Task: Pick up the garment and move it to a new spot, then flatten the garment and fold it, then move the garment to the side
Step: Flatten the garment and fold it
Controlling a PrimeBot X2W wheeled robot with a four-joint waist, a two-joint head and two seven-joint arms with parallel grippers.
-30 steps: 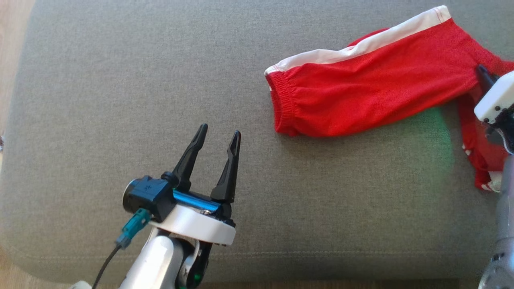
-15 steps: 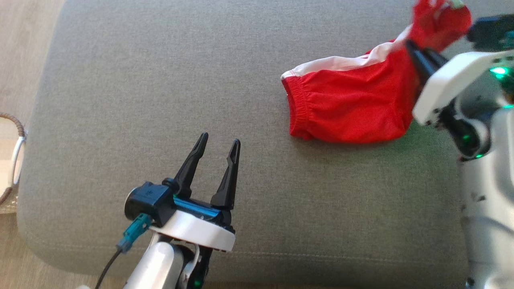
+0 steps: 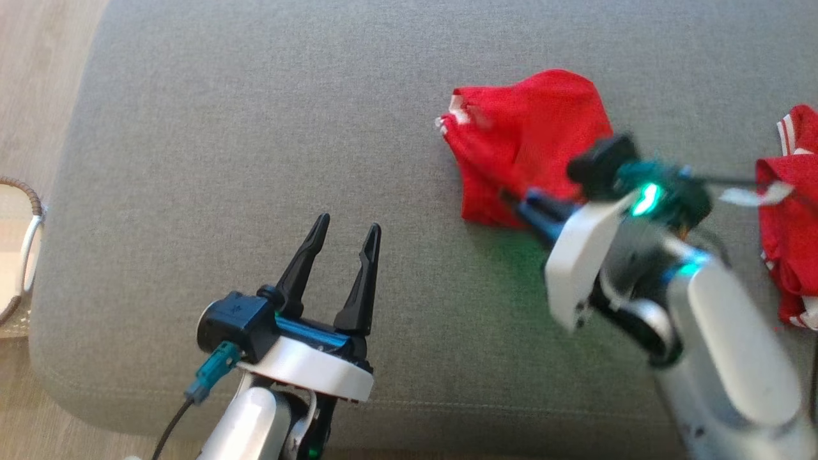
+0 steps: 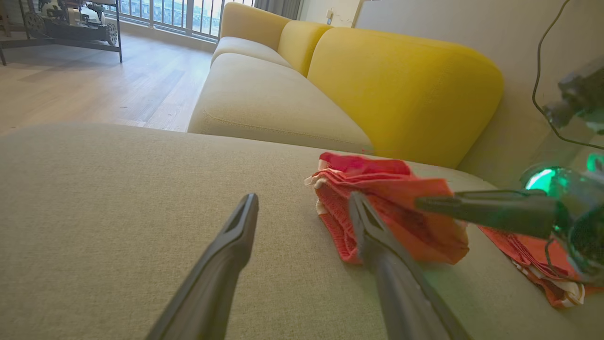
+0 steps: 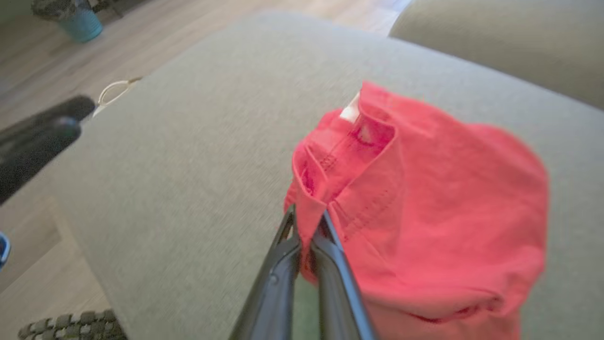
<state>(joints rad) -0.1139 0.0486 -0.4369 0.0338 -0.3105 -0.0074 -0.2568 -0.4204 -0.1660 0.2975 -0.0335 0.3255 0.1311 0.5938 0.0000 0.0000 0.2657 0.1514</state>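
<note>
Garment (image 3: 530, 128): red, doubled over, right of centre on grey cushion (image 3: 192, 128), toward far edge. R gripper (image 5: 306, 216): fingers nipped tight on a hem fold; folding step, I judge. L gripper (image 3: 345, 230) spread wide, empty, by front edge. Next: lay fold square, release. Red cloth (image 3: 789, 223) at right edge: same piece? Too blurred.

The right claw (image 5: 306, 222) has its two dark fingers pinched together on a stitched hem fold of the red garment (image 5: 424, 203), which lies bunched on the grey cushion (image 5: 188, 165). A white patch (image 5: 350, 111) shows at the garment's far edge. A blurred dark shape (image 5: 42, 127) crosses the left edge.
</note>
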